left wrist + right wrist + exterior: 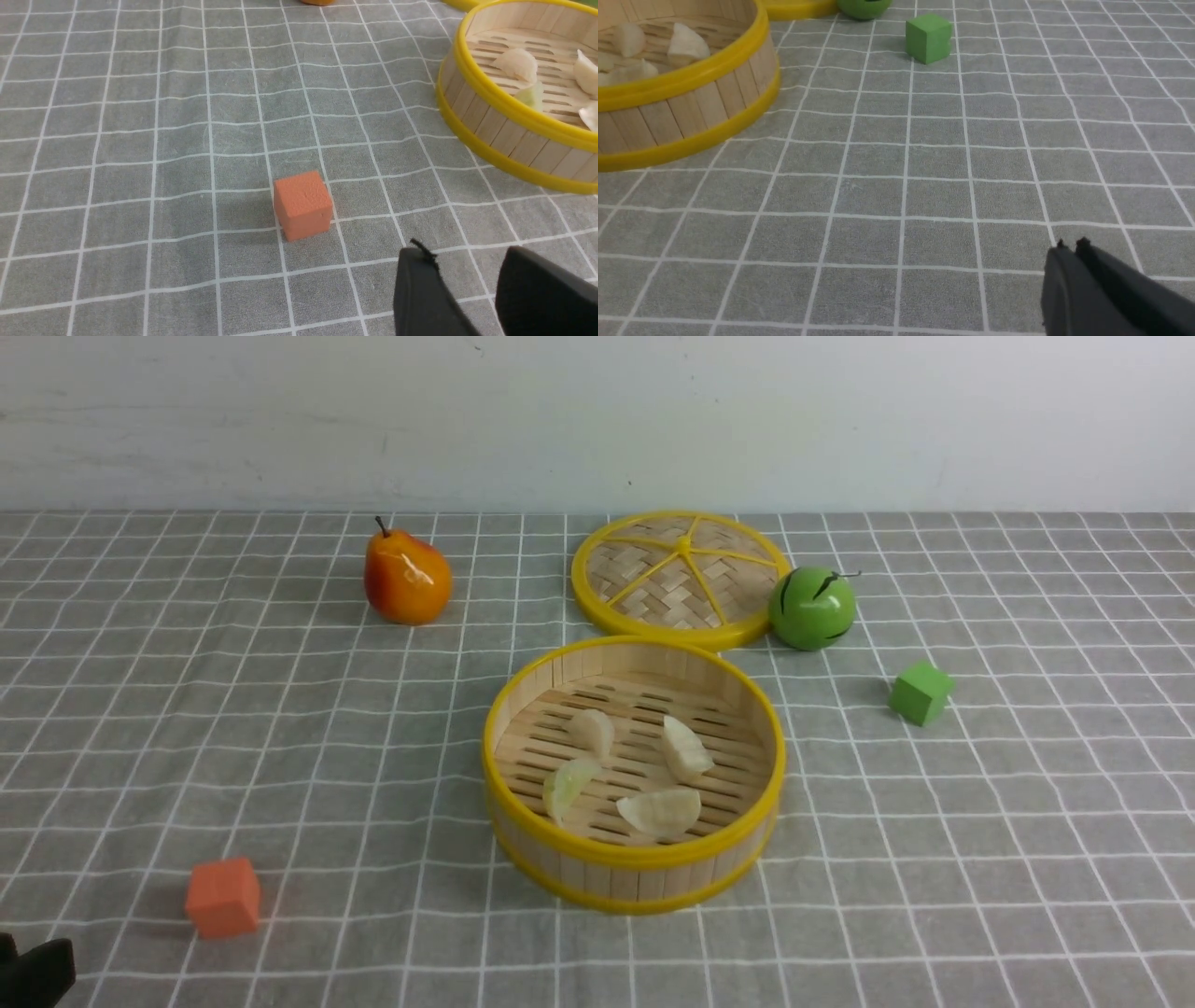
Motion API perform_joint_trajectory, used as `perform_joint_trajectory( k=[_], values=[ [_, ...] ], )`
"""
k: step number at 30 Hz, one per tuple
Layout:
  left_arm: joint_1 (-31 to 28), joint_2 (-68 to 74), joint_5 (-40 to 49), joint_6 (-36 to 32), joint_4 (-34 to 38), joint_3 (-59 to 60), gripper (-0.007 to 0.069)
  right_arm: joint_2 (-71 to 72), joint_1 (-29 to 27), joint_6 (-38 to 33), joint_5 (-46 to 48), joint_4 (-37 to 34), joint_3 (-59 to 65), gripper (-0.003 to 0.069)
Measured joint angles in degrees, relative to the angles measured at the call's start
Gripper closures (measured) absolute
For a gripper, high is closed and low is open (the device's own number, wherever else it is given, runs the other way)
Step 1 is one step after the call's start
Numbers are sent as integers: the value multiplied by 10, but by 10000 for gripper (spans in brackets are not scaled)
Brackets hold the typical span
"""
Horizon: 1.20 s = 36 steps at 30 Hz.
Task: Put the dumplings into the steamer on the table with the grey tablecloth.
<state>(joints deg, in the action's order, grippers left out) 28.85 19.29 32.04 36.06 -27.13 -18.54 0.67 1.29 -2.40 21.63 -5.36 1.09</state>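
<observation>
The round bamboo steamer (633,889) with yellow rims stands mid-table on the grey tablecloth (280,728). Several pale dumplings lie on its slatted floor, among them a whitish dumpling (686,747) and a light green one (568,786). In the left wrist view my left gripper (463,252) hangs open over bare cloth, empty, near an orange cube (302,211), with the steamer (495,100) farther off. Only a black bit of the left gripper (37,973) shows in the front view. My right gripper (1071,245) is shut on nothing, above cloth well away from the steamer (691,74).
An orange pear (406,577) sits at the back left. The woven lid (680,577) lies behind the steamer, touching a green ball-like fruit (812,608). A green cube (920,692) rests right of the steamer, and the orange cube (223,896) at the front left.
</observation>
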Motion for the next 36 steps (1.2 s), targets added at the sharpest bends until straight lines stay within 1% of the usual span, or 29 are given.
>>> perform_joint_trajectory(
  k=[2, 4, 6, 7, 10, 11, 12, 13, 14, 15, 17, 20, 21, 22, 23, 24, 27, 36],
  values=[
    [-2, -24, -17, -1, -5, 28, 387, 0, 0, 0, 0, 0, 0, 638],
    [-20, -63, -19, -8, -11, 58, 392, 0, 0, 0, 0, 0, 0, 636],
    [-52, -106, -39, -16, -6, 92, 412, 0, 0, 0, 0, 0, 0, 636],
    [-85, -138, -75, -24, 9, 115, 440, 0, 0, 0, 0, 0, 0, 634],
    [-154, -187, -183, -56, 39, 171, 519, 0, 0, 0, 0, 0, 0, 629],
    [-180, -194, -222, -68, 56, 187, 559, 0, 0, 0, 0, 0, 0, 628],
    [-198, -196, -241, -75, 67, 194, 601, 0, 0, 0, 1, 0, 0, 627],
    [-213, -198, -253, -80, 74, 197, 622, 0, 0, 0, 1, 0, 0, 626],
    [-222, -199, -259, -82, 80, 198, 638, 0, 0, 0, 1, 0, 0, 625],
    [-236, -199, -264, -86, 91, 199, 638, 0, 0, 1, 1, 0, 0, 623],
    [-242, -199, -244, -89, 105, 199, 638, 0, 0, 1, 1, 0, 0, 619],
    [-242, -199, -169, -116, 151, 201, 638, 0, 0, 1, 1, 0, 0, 615],
    [-242, -199, -169, -116, 151, 201, 638, 0, 0, 1, 1, 0, 0, 615],
    [-242, -199, -129, -146, 185, 202, 638, 0, 0, 1, 1, 0, 0, 613],
    [-242, -199, -111, -176, 202, 203, 638, 0, 0, 1, 1, 0, 0, 610],
    [-242, -199, -103, -199, 217, 203, 638, 0, 0, 1, 1, 0, 0, 608],
    [-242, -199, -102, -238, 243, 203, 638, 0, 0, 1, 1, 0, 0, 604],
    [-242, -199, -101, -251, 250, 203, 638, 0, 0, 1, 1, 0, 0, 592]
  ],
)
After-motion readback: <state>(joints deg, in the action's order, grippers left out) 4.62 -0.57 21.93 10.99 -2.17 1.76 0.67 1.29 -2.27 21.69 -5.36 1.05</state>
